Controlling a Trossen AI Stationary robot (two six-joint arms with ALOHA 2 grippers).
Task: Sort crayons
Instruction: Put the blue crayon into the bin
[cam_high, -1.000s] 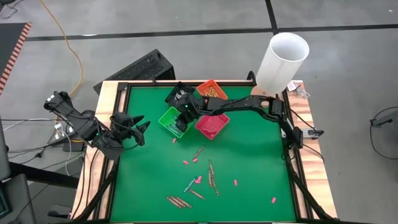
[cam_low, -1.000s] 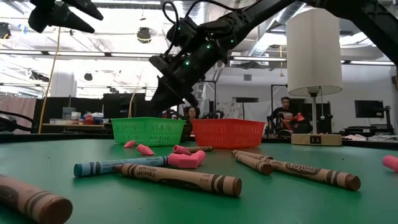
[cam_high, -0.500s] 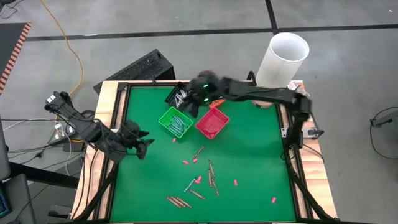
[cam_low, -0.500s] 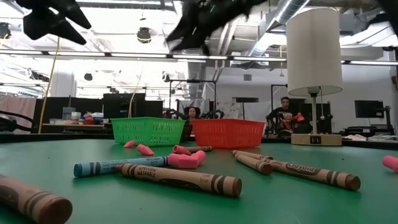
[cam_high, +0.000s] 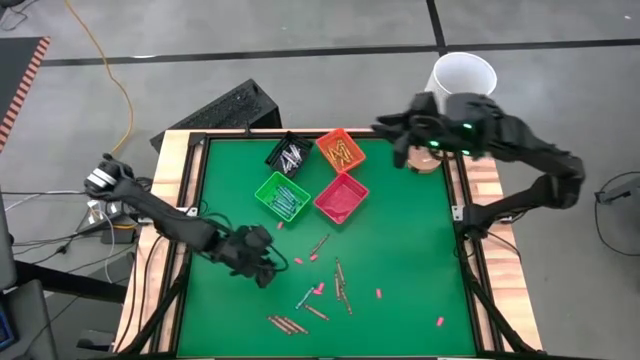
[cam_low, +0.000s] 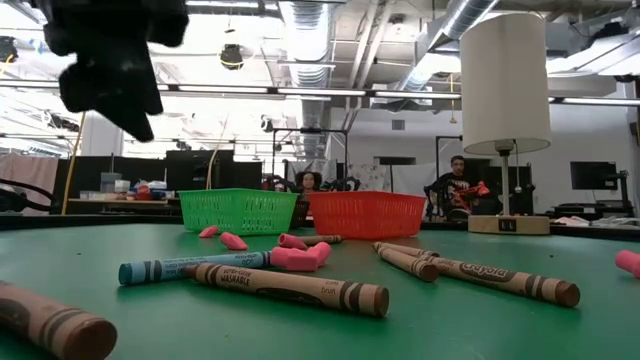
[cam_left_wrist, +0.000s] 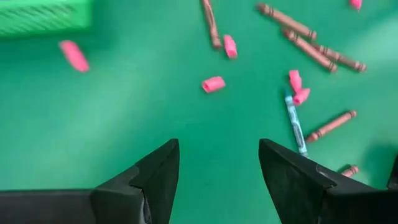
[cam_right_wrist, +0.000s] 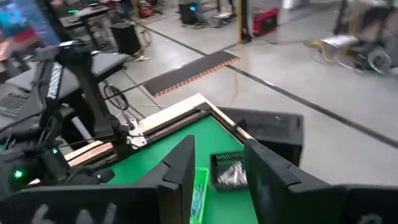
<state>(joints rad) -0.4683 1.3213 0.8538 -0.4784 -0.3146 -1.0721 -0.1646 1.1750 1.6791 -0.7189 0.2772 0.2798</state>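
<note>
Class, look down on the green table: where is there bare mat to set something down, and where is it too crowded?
Bare mat lies along the right edge, between the red bin and the table's right rail, and at the near left corner. Crowded spots: the four bins at the back, and the loose crayons in the near middle, where the open left gripper hovers.

bare green mat (cam_high: 420, 250) lies open right of the scattered crayons (cam_high: 335, 285).

Four small bins clustered near table's (cam_high: 420, 250) far edge: black (cam_high: 288, 153), orange (cam_high: 340, 149), green (cam_high: 281, 194), red (cam_high: 341, 197). Pink bits (cam_high: 379, 293) scattered mid-table. White cylinder (cam_high: 461, 95) at far right corner.
</note>
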